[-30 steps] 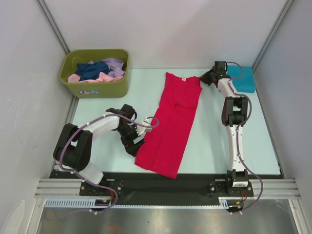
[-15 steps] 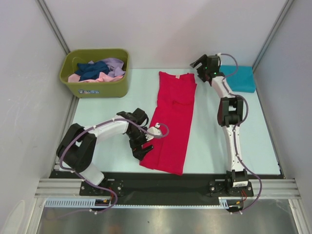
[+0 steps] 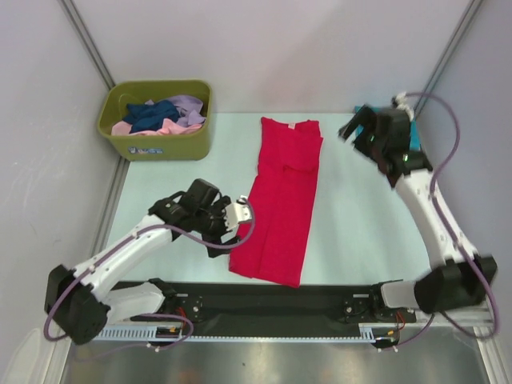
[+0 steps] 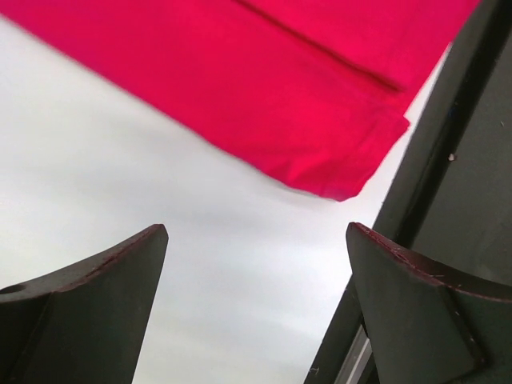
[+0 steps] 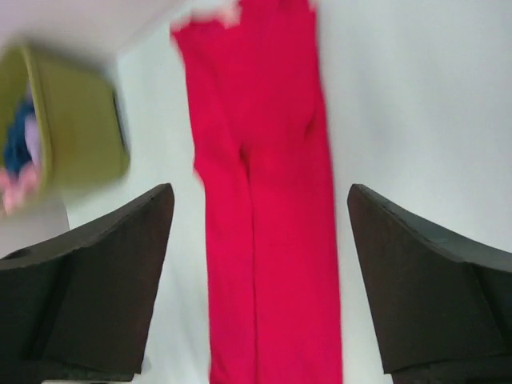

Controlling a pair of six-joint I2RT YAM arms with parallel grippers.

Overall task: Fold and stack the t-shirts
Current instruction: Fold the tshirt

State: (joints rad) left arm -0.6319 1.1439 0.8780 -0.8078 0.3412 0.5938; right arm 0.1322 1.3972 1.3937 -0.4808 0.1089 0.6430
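Red t-shirt [image 3: 280,200] just beyond parted left fingers [image 4: 88,304], far from right fingers [image 5: 88,280]

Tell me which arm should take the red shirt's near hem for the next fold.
Both, probably: the left gripper, open, sits beside the red t-shirt's near corner; the right gripper hangs apart, off beside the collar end.

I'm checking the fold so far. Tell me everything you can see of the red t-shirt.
The red t-shirt is plain, soft cloth, folded lengthwise into a narrow strip with sleeves tucked in. It lies flat on the table, collar at the far end, hem by the near edge. The left gripper and right gripper are open and seem clear of it.
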